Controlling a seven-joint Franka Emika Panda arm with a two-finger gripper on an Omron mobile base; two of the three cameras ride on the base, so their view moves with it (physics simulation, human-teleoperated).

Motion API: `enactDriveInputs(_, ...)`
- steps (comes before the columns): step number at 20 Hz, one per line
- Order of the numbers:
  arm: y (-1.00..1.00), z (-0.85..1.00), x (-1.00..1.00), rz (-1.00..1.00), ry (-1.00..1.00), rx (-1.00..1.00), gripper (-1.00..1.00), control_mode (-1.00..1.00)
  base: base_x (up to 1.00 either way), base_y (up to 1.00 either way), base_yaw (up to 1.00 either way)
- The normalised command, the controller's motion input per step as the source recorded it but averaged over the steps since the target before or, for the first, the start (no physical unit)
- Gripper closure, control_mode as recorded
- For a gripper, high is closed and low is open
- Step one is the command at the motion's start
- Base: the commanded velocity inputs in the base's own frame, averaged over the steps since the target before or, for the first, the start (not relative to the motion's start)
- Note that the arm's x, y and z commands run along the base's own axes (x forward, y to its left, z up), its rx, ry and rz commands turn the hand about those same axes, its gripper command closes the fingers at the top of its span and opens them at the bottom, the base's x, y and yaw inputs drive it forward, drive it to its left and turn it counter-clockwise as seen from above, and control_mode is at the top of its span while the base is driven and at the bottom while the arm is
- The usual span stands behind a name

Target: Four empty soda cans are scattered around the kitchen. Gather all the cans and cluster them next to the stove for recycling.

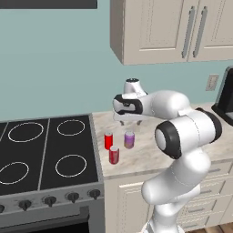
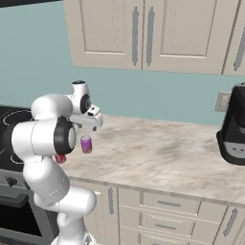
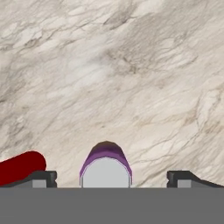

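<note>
Gripper (image 1: 129,122) hangs over the beige marbled counter (image 1: 150,154), just right of the stove (image 1: 45,154), fingers pointing down. Jaws stand wide open, nothing held: in the hand view the two fingertips (image 3: 41,177) sit far apart with the purple can (image 3: 106,165) centred between them, below, not touched.

Three cans stand upright in a tight cluster on the counter beside the stove edge:
- purple can, pale top, directly under the gripper (image 1: 129,139)
- red can (image 1: 108,140) just left of it, nearest the cooktop
- second red can (image 1: 113,155) just in front of those two, toward the counter edge

In the right base view the purple can (image 2: 86,143) shows under the hand, with a bit of one red can (image 2: 60,158) peeking out behind the arm's elbow. In the hand view one red can (image 3: 21,167) lies at lower left, next to the left fingertip.

A black appliance (image 2: 233,127) sits at the far right end of the counter, well apart from the cans.
</note>
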Motion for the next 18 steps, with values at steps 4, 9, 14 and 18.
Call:
enactDriveInputs(4, 0.0, 0.05, -0.01, -0.02, -0.02, 0.0, -1.0, -1.0, 0.0, 0.0, 0.0)
enactDriveInputs(9, 0.0, 0.16, -0.12, -0.02, -0.04, 0.0, -1.0, -1.0, 0.0, 0.0, 0.0)
enactDriveInputs(14, 0.0, 0.14, -0.19, -0.02, -0.05, 0.0, -1.0, -1.0, 0.0, 0.0, 0.0)
enactDriveInputs(18, 0.0, 0.08, -0.26, -0.01, -0.02, 0.0, -1.0, -1.0, 0.0, 0.0, 0.0)
